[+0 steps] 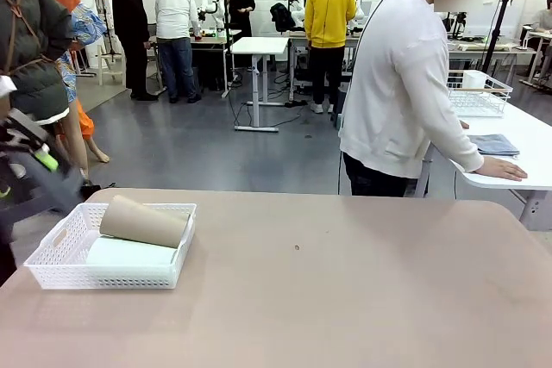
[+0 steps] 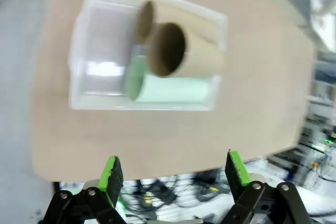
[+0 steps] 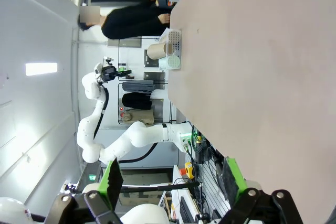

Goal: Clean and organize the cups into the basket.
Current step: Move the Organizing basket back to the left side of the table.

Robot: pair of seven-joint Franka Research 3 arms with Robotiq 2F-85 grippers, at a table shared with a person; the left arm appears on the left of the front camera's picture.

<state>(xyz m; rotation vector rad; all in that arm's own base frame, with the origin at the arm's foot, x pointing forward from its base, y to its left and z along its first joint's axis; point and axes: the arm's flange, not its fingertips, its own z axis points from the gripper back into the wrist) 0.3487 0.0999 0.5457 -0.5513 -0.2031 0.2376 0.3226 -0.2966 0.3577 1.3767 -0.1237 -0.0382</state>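
Observation:
The white basket point(image 1: 52, 260) sits at the table's left back. Lying inside it are a mint green cup point(image 1: 129, 253) and a tan cup point(image 1: 144, 221) resting on top. From above, the left wrist view shows the basket point(image 2: 84, 77) holding two tan cups point(image 2: 184, 53) point(image 2: 194, 19) and the mint cup point(image 2: 173, 90), all on their sides. My left gripper point(image 2: 173, 170) hangs open and empty above the table's edge, off the basket's side; it appears blurred at the far left point(image 1: 34, 165). My right gripper point(image 3: 173, 179) is open and empty, well away from the basket point(image 3: 176, 40).
A person in a white top point(image 1: 405, 84) stands at the far right, one hand point(image 1: 500, 170) on a neighbouring white table with a folded blue cloth point(image 1: 493, 144) and a wire basket point(image 1: 479, 92). The tan table point(image 1: 345, 282) stretches right of the basket.

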